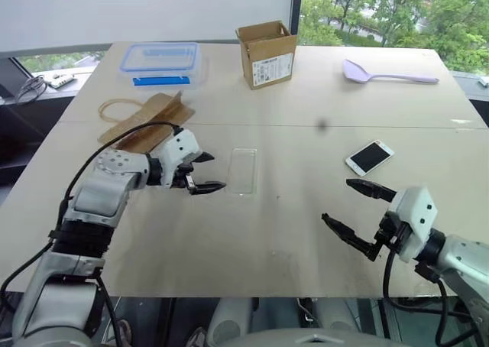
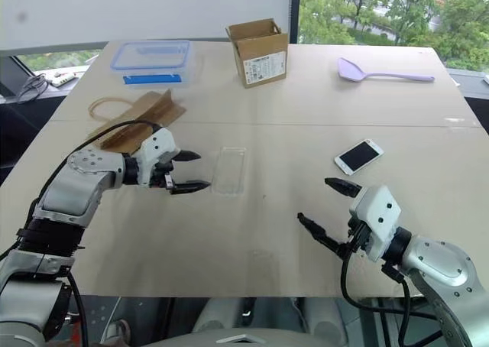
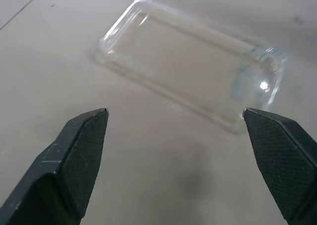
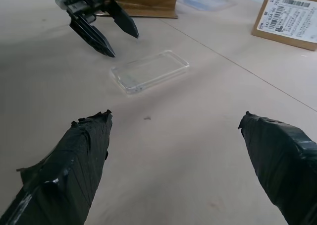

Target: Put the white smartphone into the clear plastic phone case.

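The clear plastic phone case (image 1: 243, 170) lies flat on the table's middle, hollow side up; it is also seen close in the left wrist view (image 3: 190, 64) and in the right wrist view (image 4: 149, 70). My left gripper (image 1: 208, 171) stands open just to its left, fingertips a short way from its edge, nothing between them. The white smartphone (image 1: 370, 157) lies screen up on the right side. My right gripper (image 1: 357, 207) hovers open in front of the phone, near the table's front edge, holding nothing.
A brown paper bag (image 1: 145, 121) lies behind my left arm. At the back stand a blue-lidded clear container (image 1: 161, 63) and an open cardboard box (image 1: 267, 53). A lilac spatula (image 1: 386, 74) lies at the back right. A table seam (image 1: 321, 124) runs across.
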`<state>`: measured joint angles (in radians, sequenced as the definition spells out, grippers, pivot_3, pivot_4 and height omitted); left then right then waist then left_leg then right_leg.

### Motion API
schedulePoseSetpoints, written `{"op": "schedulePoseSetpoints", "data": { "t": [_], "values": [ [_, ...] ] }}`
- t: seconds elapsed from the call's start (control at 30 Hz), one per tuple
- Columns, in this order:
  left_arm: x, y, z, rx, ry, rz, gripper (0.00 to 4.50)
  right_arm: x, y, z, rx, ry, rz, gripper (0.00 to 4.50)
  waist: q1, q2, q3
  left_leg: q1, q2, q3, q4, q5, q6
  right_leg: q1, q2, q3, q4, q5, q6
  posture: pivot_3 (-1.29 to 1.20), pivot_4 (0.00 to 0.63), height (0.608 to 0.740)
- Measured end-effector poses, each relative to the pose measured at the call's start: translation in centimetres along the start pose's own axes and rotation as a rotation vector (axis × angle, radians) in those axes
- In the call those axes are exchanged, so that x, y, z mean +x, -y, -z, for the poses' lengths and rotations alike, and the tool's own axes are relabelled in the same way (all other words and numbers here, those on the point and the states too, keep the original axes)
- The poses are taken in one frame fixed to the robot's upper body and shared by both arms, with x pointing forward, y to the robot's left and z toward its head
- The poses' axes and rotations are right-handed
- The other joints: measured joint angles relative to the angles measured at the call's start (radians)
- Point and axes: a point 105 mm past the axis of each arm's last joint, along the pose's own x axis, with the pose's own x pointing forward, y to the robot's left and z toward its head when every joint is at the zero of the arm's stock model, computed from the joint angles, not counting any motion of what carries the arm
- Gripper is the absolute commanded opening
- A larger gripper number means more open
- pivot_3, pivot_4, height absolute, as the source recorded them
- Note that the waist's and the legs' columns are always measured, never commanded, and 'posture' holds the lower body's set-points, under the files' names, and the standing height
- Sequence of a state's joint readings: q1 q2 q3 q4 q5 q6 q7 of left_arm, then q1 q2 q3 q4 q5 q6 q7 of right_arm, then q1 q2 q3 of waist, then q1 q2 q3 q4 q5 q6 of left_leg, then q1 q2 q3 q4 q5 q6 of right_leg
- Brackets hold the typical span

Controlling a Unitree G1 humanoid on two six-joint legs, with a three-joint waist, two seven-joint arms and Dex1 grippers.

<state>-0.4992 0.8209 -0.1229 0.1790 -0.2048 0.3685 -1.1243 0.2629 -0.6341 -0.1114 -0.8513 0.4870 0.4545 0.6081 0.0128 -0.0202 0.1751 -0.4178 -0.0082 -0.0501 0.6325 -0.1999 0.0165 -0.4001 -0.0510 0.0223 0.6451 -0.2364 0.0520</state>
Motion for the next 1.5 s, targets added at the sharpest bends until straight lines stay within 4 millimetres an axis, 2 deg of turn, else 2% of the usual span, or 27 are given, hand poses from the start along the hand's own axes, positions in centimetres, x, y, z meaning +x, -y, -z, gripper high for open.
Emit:
{"op": "schedulePoseSetpoints", "data": {
  "t": [0.17,0.27,0.4,0.57,0.7,0.83,0.97,1.03,1.17,1.3,1.4,1.5],
  "values": [
    [1.5,0.5,0.5,0.047,-0.045,-0.001,4.47,0.2,-0.2,0.1,0.006,-0.001,-0.004,4.50,-0.001,0.000,0.000,0.000,0.000,0.000,0.000,0.000,0.000,0.000,0.000,0.000,0.000,0.000,0.000,0.00,0.150,0.740],
    [2.8,1.7,-0.8,0.049,0.016,0.039,4.47,0.2,-0.2,0.0,0.003,0.001,-0.004,4.50,0.001,0.000,0.000,0.000,0.000,0.000,0.001,0.000,0.000,0.000,0.000,0.000,0.000,0.000,0.000,0.00,0.150,0.740],
    [3.3,3.2,-2.5,0.043,0.095,0.115,4.47,0.2,-0.2,0.0,0.002,0.000,-0.005,4.50,-0.005,0.000,0.000,0.000,0.000,0.000,0.001,0.000,0.000,0.000,0.001,0.000,0.001,0.000,0.000,0.00,0.150,0.740],
    [2.3,2.7,-2.2,0.091,0.092,0.160,4.47,0.1,-0.3,0.1,0.007,-0.006,-0.018,4.50,-0.013,0.000,0.000,0.001,0.001,0.000,0.001,0.000,0.000,0.000,0.001,0.000,0.002,0.000,0.000,0.00,0.150,0.740],
    [1.6,0.7,-2.3,0.236,0.063,0.199,4.47,-0.2,-0.2,0.0,0.000,-0.011,-0.027,4.50,-0.006,0.000,0.000,0.001,-0.001,0.002,0.002,0.000,0.000,0.001,0.001,-0.001,0.002,0.000,0.000,0.00,0.150,0.740],
    [2.4,-0.1,-2.7,0.346,0.049,0.274,4.47,-0.2,-0.1,-0.3,-0.013,-0.004,-0.030,4.50,0.002,-0.001,0.000,0.000,-0.001,0.003,0.003,0.000,0.000,0.003,0.001,-0.002,0.002,0.000,0.000,0.00,0.150,0.740],
    [5.1,0.2,-2.5,0.413,0.014,0.378,4.47,-0.3,-0.2,-0.6,-0.020,-0.005,-0.032,4.50,0.001,-0.001,0.000,-0.001,-0.003,0.002,0.004,0.000,0.000,0.003,0.001,-0.004,0.002,0.002,0.003,0.00,0.150,0.740],
    [5.6,0.2,-2.5,0.445,0.004,0.403,4.47,-0.5,-0.4,-0.7,-0.017,-0.009,-0.029,4.50,-0.002,-0.002,0.000,-0.001,-0.004,0.002,0.004,0.000,0.000,0.003,0.001,-0.004,0.001,0.002,0.004,0.00,0.150,0.740],
    [6.5,0.6,-2.9,0.502,-0.012,0.460,3.28,-0.6,-0.7,-0.9,-0.017,-0.014,-0.011,4.50,0.005,-0.001,-0.001,0.000,-0.005,0.000,0.005,0.000,0.001,0.004,0.001,-0.005,0.002,0.002,0.005,0.00,0.150,0.740],
    [6.8,1.0,-2.8,0.510,-0.029,0.502,1.40,-0.7,-0.8,-1.1,-0.016,-0.013,0.005,4.50,0.011,-0.001,-0.002,0.000,-0.004,-0.003,0.010,0.000,0.001,0.009,0.000,-0.007,0.002,-0.001,0.006,0.00,0.150,0.740],
    [7.1,1.0,-2.7,0.477,-0.029,0.505,0.18,-0.9,-1.1,-1.1,-0.008,-0.015,0.014,4.50,0.007,-0.001,-0.002,0.002,-0.003,-0.005,0.013,0.000,0.001,0.012,-0.001,-0.008,0.002,-0.001,0.007,0.00,0.150,0.740],
    [7.2,1.0,-2.8,0.413,-0.020,0.499,0.06,-0.9,-1.0,-1.0,-0.001,-0.014,0.026,4.50,0.002,-0.001,-0.002,0.002,-0.003,-0.010,0.014,0.000,0.002,0.013,-0.001,-0.009,0.002,-0.001,0.007,0.00,0.150,0.740]
  ]
}}
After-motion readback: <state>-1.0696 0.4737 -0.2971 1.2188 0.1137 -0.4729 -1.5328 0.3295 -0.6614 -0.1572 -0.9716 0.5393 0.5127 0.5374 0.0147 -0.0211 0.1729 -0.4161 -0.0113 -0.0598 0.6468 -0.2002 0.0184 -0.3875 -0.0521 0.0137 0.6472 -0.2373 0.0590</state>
